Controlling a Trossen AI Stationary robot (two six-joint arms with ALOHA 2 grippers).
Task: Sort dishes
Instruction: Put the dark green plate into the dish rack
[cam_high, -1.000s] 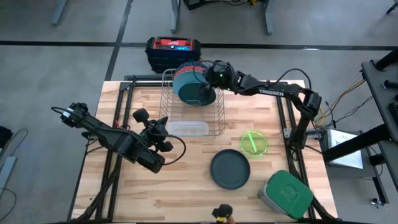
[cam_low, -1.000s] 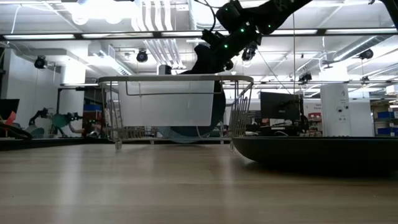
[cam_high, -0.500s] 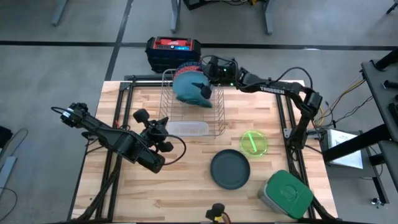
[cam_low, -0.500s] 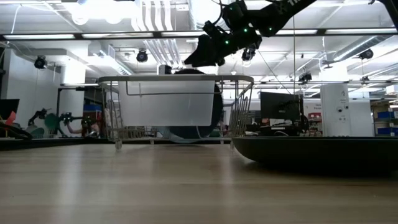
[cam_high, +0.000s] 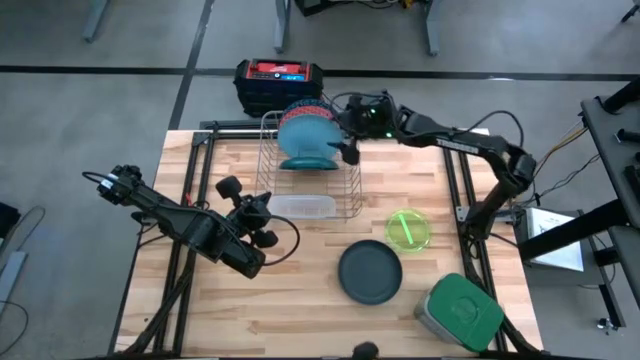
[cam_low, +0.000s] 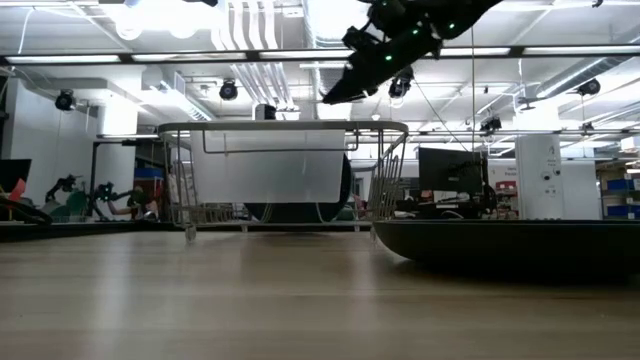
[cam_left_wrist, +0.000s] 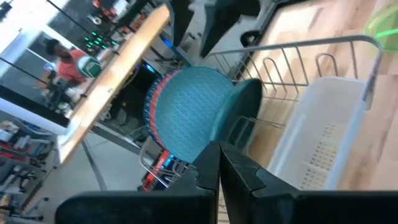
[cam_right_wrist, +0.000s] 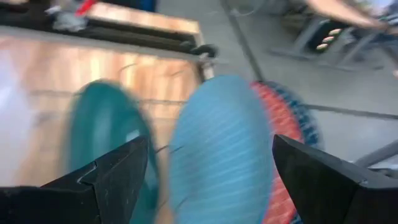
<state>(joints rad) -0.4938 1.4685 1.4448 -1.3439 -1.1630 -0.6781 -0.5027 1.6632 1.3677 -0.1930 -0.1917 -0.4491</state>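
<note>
wooden table (cam_high: 300, 300) holds upright light blue plate (cam_high: 303, 138) in wire rack (cam_high: 350, 195); right tool (cam_high: 349, 140) spread.

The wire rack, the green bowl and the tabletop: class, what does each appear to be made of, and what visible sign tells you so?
Wire rack: probably metal, thin silvery rods you can see through.
Green bowl: likely translucent plastic, neon green with the wood showing faintly through it.
Tabletop: wood, pale glued strips with visible grain, smooth finish.
</note>
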